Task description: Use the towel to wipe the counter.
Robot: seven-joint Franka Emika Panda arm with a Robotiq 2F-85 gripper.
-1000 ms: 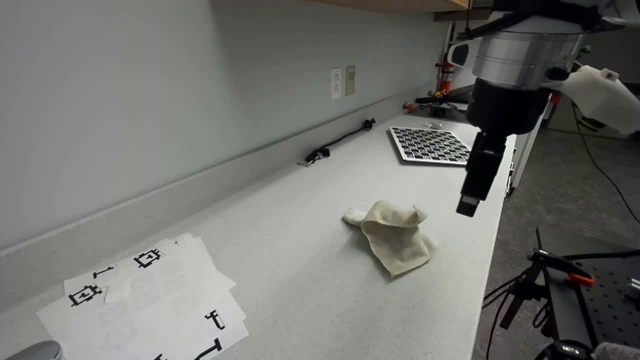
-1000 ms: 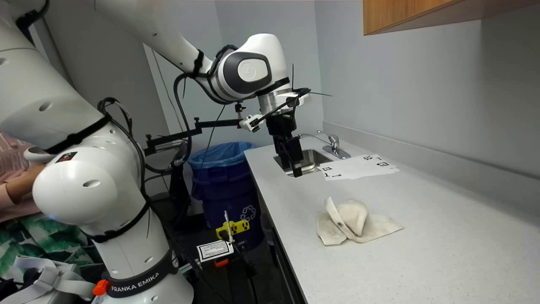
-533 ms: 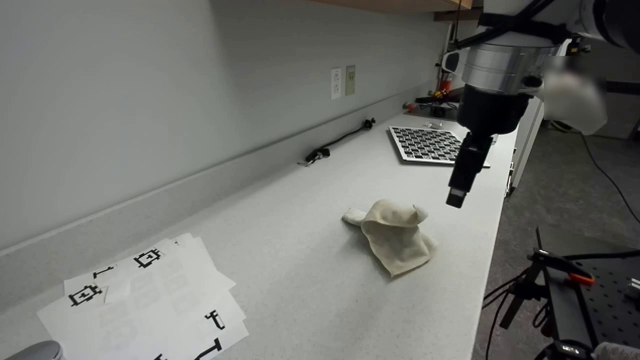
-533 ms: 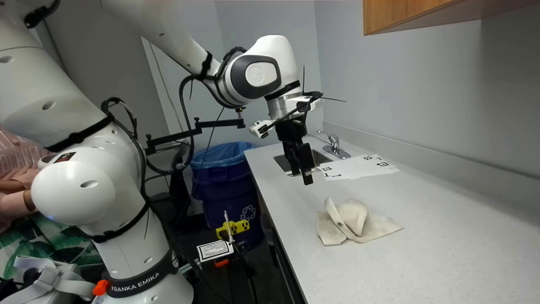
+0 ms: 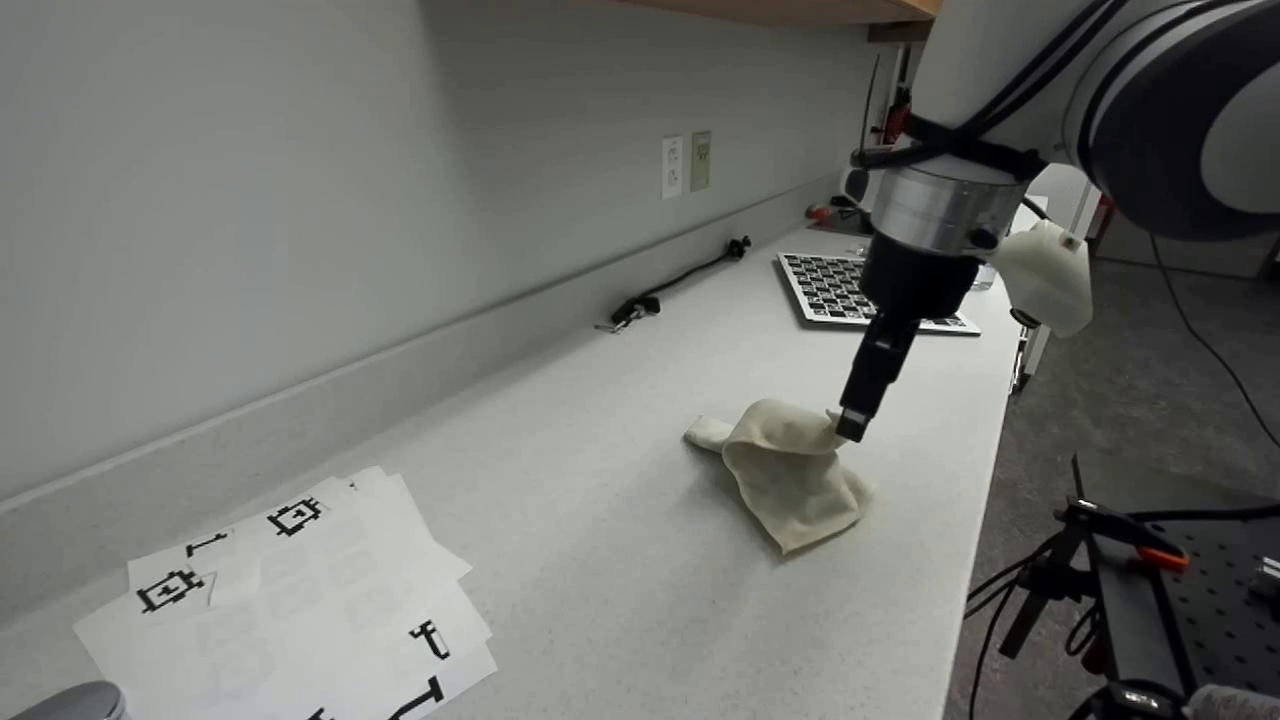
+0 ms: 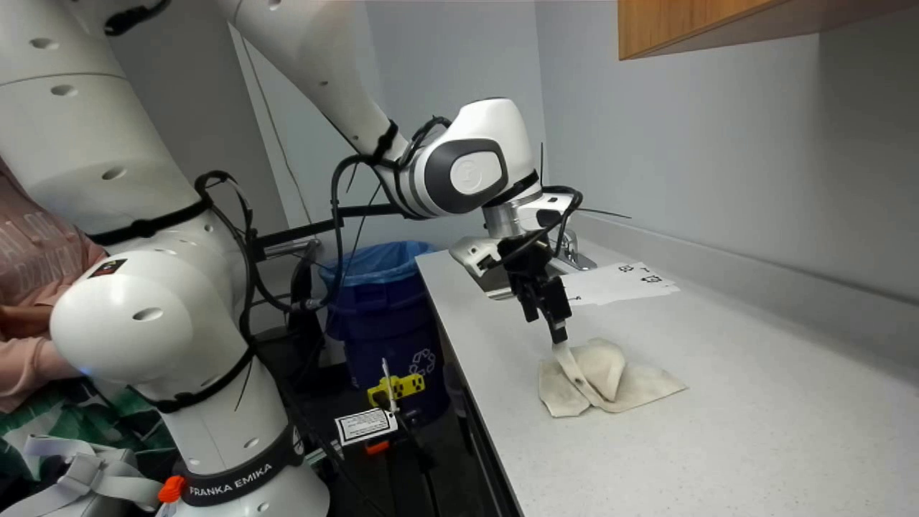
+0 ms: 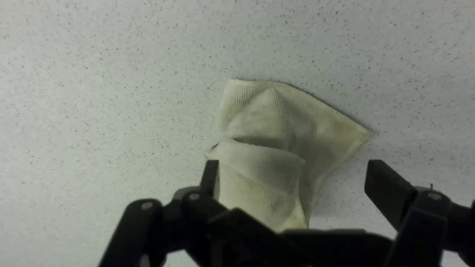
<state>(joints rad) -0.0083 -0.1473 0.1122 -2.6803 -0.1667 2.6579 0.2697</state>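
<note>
In an exterior view, gripper (image 5: pixel 852 424) just swung left, down to the towel (image 5: pixel 800 492); jaws wide apart, nothing held. Towel unmoved, crumpled on the counter (image 5: pixel 610 560), right of the papers (image 5: pixel 310 600) (contact at raised corner unclear). Grasp likely next.

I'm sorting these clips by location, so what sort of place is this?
Probably a lab or workroom: the long white counter has a faucet at one end, and a checkered board and black-marked paper sheets lie on it.

Towel (image 7: pixel 269 159) partly behind end effector (image 7: pixel 292 174)
</note>
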